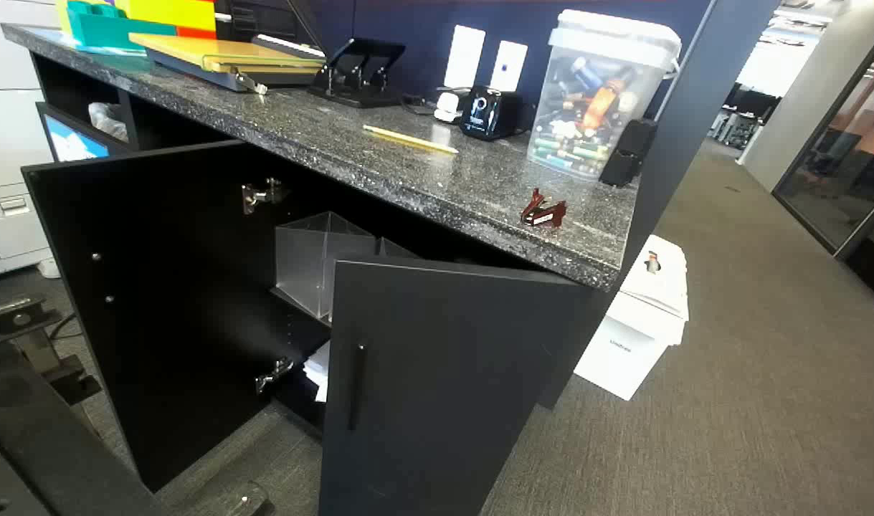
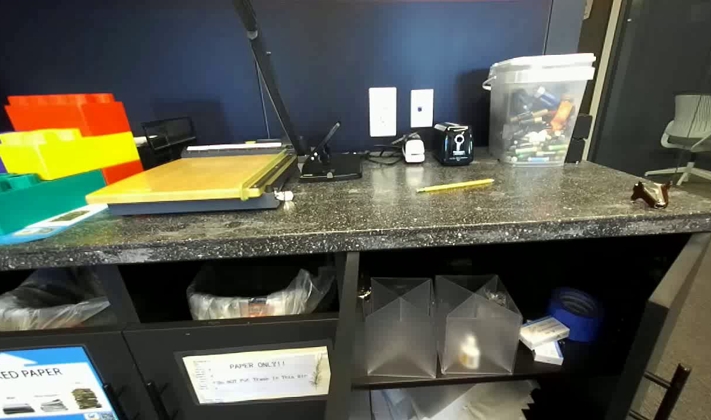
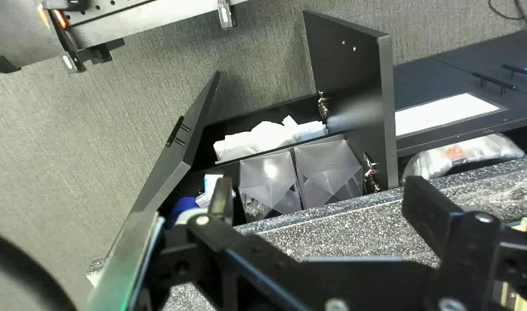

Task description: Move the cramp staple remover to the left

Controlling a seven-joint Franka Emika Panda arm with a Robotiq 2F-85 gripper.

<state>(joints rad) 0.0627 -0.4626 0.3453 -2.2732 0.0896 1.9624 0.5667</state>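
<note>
Lying at frame right, the reddish-brown claw-shaped staple remover point(image 2: 654, 196) likely awaits its whole move; black jointed gripper point(image 3: 320, 196), jaws apart

The pincer point(image 3: 321, 205) is black with angular, blocky fingers point(image 3: 425, 211). Round, silver-coloured screw heads point(image 3: 483, 217) are set in its linkage point(image 3: 267, 264), which shows thin blue edges. A thick black cable point(image 3: 23, 270) curves left of the pincer in the wrist view.

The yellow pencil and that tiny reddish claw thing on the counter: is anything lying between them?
Nothing: in both exterior views, only bare speckled countertop stretches from the pencil to the staple remover.
</note>
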